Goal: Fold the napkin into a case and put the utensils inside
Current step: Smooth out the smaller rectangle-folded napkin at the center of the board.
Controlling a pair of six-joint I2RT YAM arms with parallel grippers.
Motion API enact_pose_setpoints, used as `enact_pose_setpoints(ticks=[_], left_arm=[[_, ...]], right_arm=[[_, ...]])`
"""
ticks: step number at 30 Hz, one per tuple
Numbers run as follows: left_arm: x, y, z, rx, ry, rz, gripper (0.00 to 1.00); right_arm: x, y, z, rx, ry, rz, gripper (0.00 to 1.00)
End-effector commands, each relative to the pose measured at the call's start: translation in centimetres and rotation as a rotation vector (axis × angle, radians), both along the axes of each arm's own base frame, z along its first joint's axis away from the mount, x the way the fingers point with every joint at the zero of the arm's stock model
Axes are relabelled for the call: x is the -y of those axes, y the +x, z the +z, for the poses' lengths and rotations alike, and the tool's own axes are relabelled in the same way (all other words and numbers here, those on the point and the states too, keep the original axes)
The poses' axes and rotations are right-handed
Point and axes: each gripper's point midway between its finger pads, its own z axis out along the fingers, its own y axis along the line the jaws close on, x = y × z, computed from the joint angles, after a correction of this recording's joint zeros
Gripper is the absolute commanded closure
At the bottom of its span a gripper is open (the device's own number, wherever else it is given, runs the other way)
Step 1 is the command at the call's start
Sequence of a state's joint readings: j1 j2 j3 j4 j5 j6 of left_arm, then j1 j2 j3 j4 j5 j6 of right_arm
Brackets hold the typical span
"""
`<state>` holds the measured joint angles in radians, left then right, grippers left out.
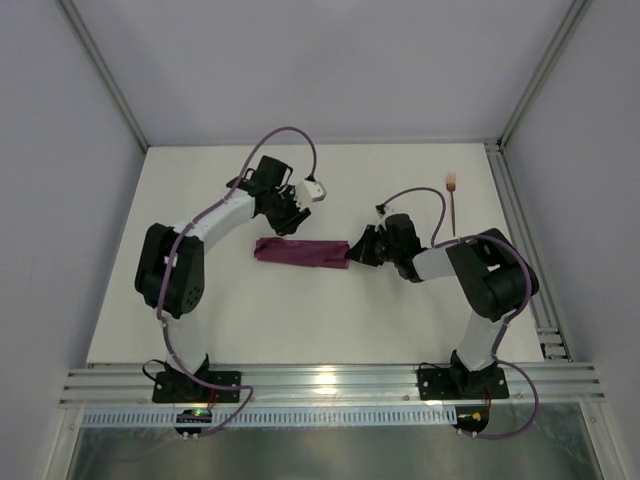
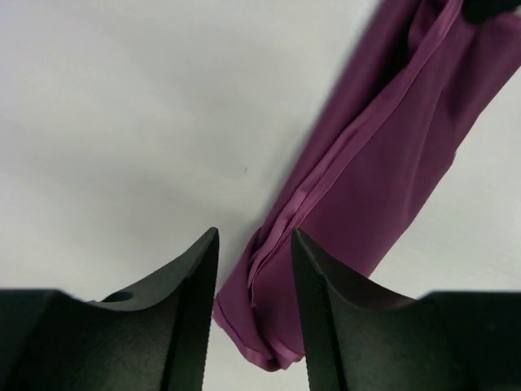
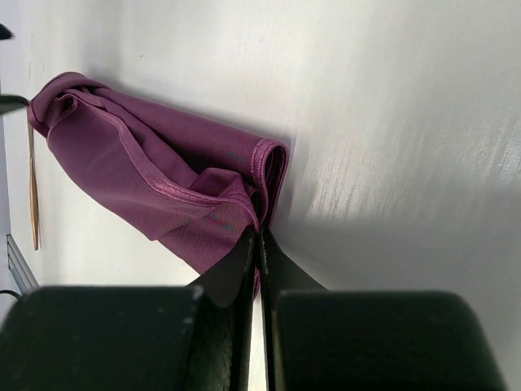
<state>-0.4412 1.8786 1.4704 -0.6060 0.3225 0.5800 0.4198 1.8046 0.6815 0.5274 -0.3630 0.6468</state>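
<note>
The maroon-purple napkin (image 1: 300,252) lies folded into a narrow layered strip at mid-table. My left gripper (image 1: 284,226) hovers over its left end, open, with the strip's end (image 2: 277,326) showing between the fingers (image 2: 254,244). My right gripper (image 1: 353,251) is at the strip's right end, shut (image 3: 260,238) on the edge of the cloth (image 3: 163,187). One copper-coloured fork (image 1: 453,200) lies at the back right, apart from the cloth; its thin handle shows in the right wrist view (image 3: 32,187). No other utensil shows.
A metal rail (image 1: 520,230) runs along the table's right edge, close to the fork. Grey walls enclose the table on three sides. The arm bases stand on the slotted rail (image 1: 330,385) at the near edge.
</note>
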Motion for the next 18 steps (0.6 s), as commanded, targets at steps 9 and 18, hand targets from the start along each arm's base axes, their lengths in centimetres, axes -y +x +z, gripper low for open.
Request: enact_pose_setpoints(ticks=[9, 18], left_arm=[[-1.8, -2.7, -5.6, 0.001, 0.162, -0.230, 0.51], [-2.9, -1.9, -7.7, -0.024, 0.223, -0.143, 0.87]], right_arm=[[-0.1, -0.1, -0.1, 0.000, -0.040, 0.031, 0.94], [0.0, -0.1, -0.1, -0.001, -0.045, 0.027, 0.95]])
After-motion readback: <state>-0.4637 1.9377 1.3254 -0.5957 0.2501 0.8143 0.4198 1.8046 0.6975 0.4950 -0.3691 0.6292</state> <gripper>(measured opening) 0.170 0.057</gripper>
